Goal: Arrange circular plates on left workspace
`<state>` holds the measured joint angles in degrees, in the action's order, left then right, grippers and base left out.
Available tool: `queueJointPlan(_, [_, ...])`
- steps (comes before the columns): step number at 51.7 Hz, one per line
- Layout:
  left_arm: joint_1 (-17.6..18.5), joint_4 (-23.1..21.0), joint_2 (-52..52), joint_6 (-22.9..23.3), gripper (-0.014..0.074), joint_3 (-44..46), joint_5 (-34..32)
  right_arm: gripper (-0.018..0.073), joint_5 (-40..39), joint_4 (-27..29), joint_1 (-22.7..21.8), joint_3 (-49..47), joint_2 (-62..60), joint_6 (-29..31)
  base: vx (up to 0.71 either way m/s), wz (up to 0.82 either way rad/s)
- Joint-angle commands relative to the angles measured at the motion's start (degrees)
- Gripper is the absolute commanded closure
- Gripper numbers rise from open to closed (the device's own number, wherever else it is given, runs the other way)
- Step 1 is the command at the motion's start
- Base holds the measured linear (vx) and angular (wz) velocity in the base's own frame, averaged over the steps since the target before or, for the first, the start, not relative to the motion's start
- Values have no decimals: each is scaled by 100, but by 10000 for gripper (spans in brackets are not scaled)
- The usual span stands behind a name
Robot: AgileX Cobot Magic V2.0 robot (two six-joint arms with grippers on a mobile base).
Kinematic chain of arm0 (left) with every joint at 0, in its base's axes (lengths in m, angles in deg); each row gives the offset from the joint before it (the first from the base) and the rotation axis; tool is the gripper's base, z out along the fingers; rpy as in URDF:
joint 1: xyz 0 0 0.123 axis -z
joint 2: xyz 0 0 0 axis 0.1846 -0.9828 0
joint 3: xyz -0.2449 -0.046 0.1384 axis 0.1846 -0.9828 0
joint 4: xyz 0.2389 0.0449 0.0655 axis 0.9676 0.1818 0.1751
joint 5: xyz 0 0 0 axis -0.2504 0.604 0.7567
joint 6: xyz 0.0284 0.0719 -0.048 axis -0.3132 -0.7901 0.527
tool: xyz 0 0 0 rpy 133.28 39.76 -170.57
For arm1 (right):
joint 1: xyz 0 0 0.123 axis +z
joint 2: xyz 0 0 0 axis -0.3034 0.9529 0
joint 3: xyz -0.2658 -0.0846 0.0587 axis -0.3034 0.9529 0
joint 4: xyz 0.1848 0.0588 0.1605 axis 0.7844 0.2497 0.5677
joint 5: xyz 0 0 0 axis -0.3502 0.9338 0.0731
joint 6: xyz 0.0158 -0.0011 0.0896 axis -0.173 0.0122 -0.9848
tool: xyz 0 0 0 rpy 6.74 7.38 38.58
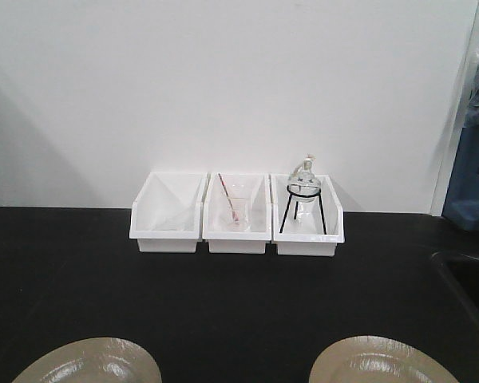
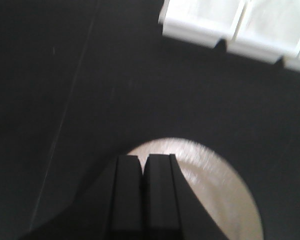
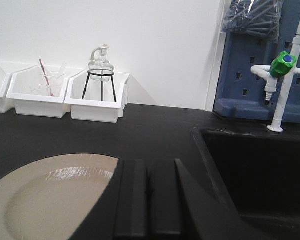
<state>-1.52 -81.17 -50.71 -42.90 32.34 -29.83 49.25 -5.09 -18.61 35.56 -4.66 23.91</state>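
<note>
Two round tan plates lie on the black countertop at the near edge of the front view: the left plate and the right plate. No gripper shows in the front view. In the left wrist view my left gripper is shut and empty, hovering over the near left rim of the left plate. In the right wrist view my right gripper is shut and empty, above the right edge of the right plate.
Three white bins stand in a row against the back wall; the middle one holds a beaker with a red stick, the right one a glass flask on a black tripod. A recessed sink with a green-handled tap lies at right.
</note>
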Motion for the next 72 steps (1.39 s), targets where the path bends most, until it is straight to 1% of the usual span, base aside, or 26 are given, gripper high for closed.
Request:
queueJointPlan(1, [-533,-1293,-507,-1095,605,501,665,563,-471,-36,-25,105,-71,53,0,0])
queueJointPlan(3, [-805,-1933,-849,-1501,605,572,1106,563,-471,-36,-25,105,-71,53,0,0])
queueJointPlan(4, [-889,-2142,-962,-1625,605,601,1254,563,-471,-36,-25,105,-71,53,0,0])
queueJointPlan(6, [-1120,-2746,-1288,-1979,605,607,1599,563,-471,-36,-25,105,-71,53,0,0])
queueJointPlan(8, [-1280,-3144,-1536,-2209,605,591,1855,563,-471,-36,-25,105,-71,53,0,0])
queueJointPlan(11, [-1467,-3589,-1929,-2536,605,592,2171,563,-471,-36,-25,105,-71,53,0,0])
queueJointPlan(13, [-1520,-3700,-2106,-2640,605,592,2261,563,-471,-36,-25,105,-71,53,0,0])
queueJointPlan(17, [-1548,-3667,-2456,-2783,605,592,2367,563,-471,-36,-25,105,-71,53,0,0])
queueJointPlan(20, [-1548,-3512,-2639,-2898,605,592,2351,563,-471,-36,-25,105,-71,53,0,0])
queueJointPlan(24, [-1548,-3337,-2853,-2938,605,592,2351,563,-471,-36,-25,105,-71,53,0,0])
queueJointPlan(30, [-1548,-2901,-3119,-3029,600,592,2206,563,-471,-36,-25,105,-71,53,0,0])
queueJointPlan(35, [-1548,-2766,-3327,-3035,579,592,2095,563,-471,-36,-25,105,-71,53,0,0])
queueJointPlan(41, [-1548,-2844,-3553,-3239,503,592,2169,563,-471,-36,-25,105,-71,53,0,0])
queueJointPlan(46, [-1548,-3076,-3662,-3358,410,592,2204,563,-471,-36,-25,105,-71,53,0,0])
queueJointPlan(50, [-1548,-3184,-3683,-3372,324,592,2155,563,-471,-36,-25,105,-71,53,0,0])
queueJointPlan(52, [-1548,-3242,-3683,-3383,262,597,2098,563,-471,-36,-25,105,-71,53,0,0])
queueJointPlan(57, [-1548,-3269,-3683,-3384,167,597,2041,563,-471,-36,-25,105,-71,53,0,0])
queueJointPlan(58, [-1548,-3269,-3683,-3371,99,597,2156,563,-471,-36,-25,105,-71,53,0,0])
queueJointPlan(63, [-1548,-3289,-3698,-3371,69,597,2407,563,-471,-36,-25,105,-71,53,0,0])
queueJointPlan(72, [-1536,-3424,-3727,-3371,76,597,2784,563,-471,-36,-25,105,-71,53,0,0])
